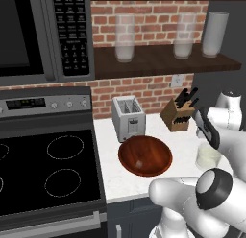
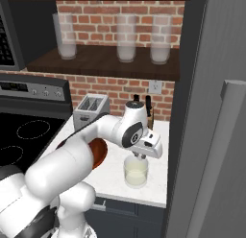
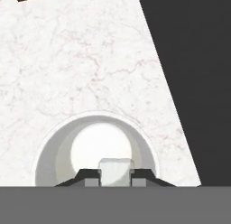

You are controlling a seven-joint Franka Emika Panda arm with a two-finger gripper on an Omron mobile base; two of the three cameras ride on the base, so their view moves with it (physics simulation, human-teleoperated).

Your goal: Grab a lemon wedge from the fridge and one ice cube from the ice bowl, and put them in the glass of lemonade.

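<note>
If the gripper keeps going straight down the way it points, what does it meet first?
The glass of lemonade: the gripper, shut on the ice cube, points into its open mouth, so probably the liquid first. Depth is unclear.

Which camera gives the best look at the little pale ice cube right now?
The hand view: the small pale translucent ice cube sits pinched between the dark fingers, directly above the short clear glass of lemonade. In both base views the cube is too small to make out.
</note>
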